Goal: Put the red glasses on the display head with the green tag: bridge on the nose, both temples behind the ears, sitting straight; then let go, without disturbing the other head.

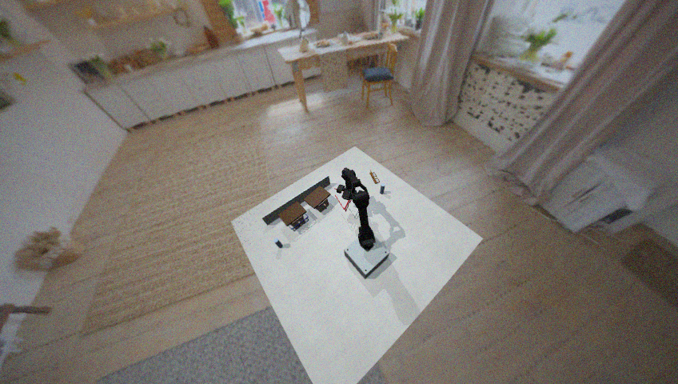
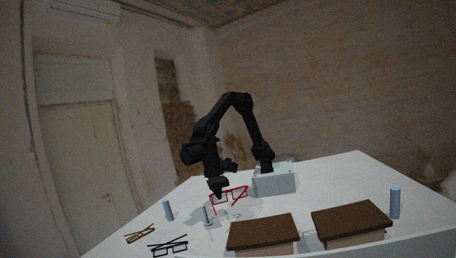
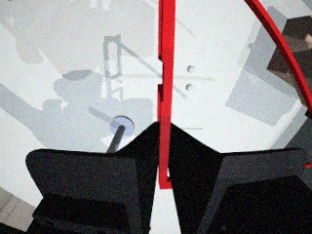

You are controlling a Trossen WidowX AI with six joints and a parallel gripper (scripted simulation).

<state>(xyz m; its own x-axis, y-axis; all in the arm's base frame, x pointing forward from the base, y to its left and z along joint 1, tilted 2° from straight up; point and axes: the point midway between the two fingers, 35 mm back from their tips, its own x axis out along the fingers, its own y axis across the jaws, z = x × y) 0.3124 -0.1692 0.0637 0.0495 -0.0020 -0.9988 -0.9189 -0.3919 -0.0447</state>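
The gripper point(image 1: 346, 195) point(image 2: 219, 195) point(image 3: 162, 128) is closed nearly all the way, its fingertips pinching one end of the front frame of the red glasses point(image 1: 345, 208) point(image 2: 237, 188) point(image 3: 167, 58). Raised off the white table point(image 1: 333, 290) point(image 2: 339, 172) point(image 3: 219, 29), the glasses hang between the arm's grey base box point(image 1: 366, 269) point(image 2: 275, 187) and the nearer brown-topped display head point(image 1: 317, 198) point(image 2: 263, 233) point(image 3: 296, 29), apart from both heads. Their temples are spread open, and their shadow falls on the table on the side away from the base box.

The second brown-topped display head point(image 1: 293, 214) point(image 2: 351, 220) stands beside the first, also across the table from the base box. I cannot make out a green tag on either. A long grey panel point(image 1: 297, 199) point(image 2: 422, 243) runs behind them, farther from the base box.

In the exterior view, a thin post on a round foot point(image 2: 206, 215) point(image 3: 117, 138) stands left of the base box and nearer the camera. Farther out that way lie the brown glasses point(image 1: 374, 177) point(image 2: 140, 236) and black glasses point(image 2: 169, 247). One blue-grey cylinder point(image 1: 382, 189) point(image 2: 167, 209) stands left of the base box, another point(image 1: 278, 243) point(image 2: 394, 202) to its right.
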